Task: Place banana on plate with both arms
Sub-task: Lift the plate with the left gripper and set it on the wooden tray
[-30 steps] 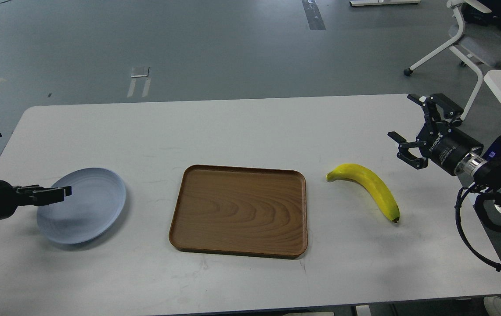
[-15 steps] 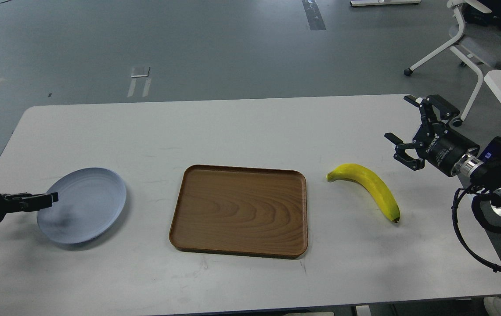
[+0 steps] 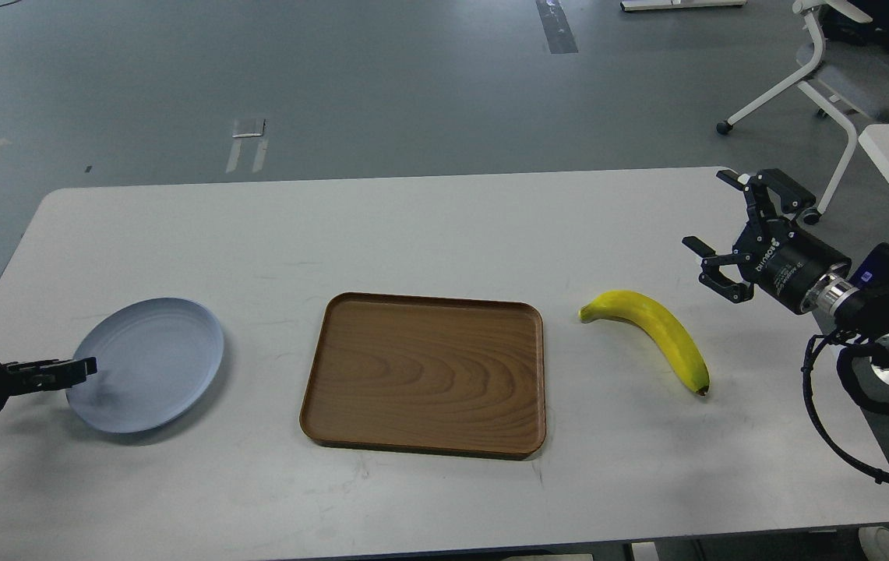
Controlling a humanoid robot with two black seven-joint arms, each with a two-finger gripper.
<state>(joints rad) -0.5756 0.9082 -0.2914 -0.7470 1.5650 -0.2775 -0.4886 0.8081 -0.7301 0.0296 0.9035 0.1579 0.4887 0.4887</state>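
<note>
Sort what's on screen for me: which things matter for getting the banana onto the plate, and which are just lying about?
Part of the job:
banana, right of the tray
plate, far left of the table
left gripper, at the plate's left edge
right gripper, open, above and right of the banana

Just lying about:
wooden tray, centre of the white table
office chair on the floor behind

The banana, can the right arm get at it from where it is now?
Probably yes. The right gripper hangs open just beyond the banana, and only bare table lies between them. The wooden tray sits on the banana's other side.
</note>
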